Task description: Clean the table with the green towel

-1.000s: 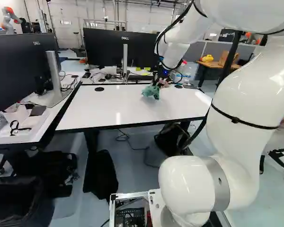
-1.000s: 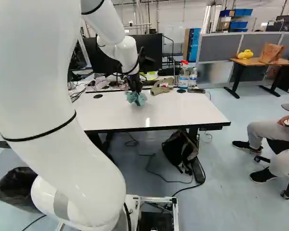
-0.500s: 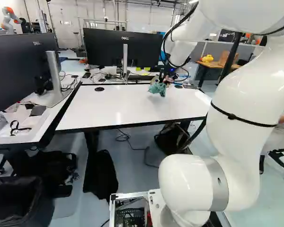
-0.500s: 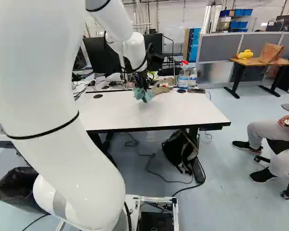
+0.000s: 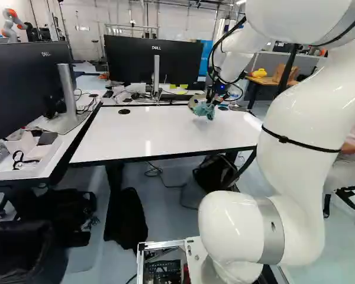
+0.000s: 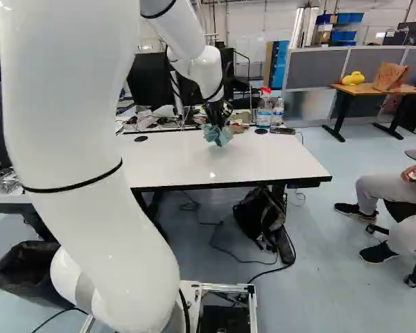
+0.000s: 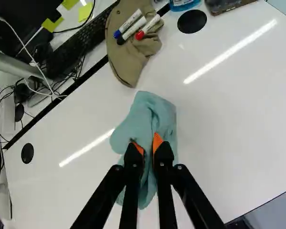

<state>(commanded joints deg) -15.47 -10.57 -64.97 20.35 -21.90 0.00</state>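
My gripper (image 6: 217,119) is over the far part of the white table (image 6: 222,163), holding the green towel (image 6: 219,135). From the wrist, the gripper (image 7: 148,147) is shut on a bunched fold of the towel (image 7: 152,114), which spreads out on both sides of the fingers and ahead of them. Whether the cloth touches the tabletop everywhere beneath I cannot tell. In the left base view the towel (image 5: 205,110) hangs below the fingers.
Ahead of the towel lies a tan cap (image 7: 126,59) with several markers (image 7: 133,29) on it. Spray bottles (image 6: 264,111) stand at the table's far edge, near a dark flat object (image 6: 283,130). Monitors (image 5: 151,59) stand behind; another robot (image 5: 13,22) is far off.
The arm has swung rightward in both base views, carrying the gripped towel along the table's far part toward the bottles. The base has stayed put.
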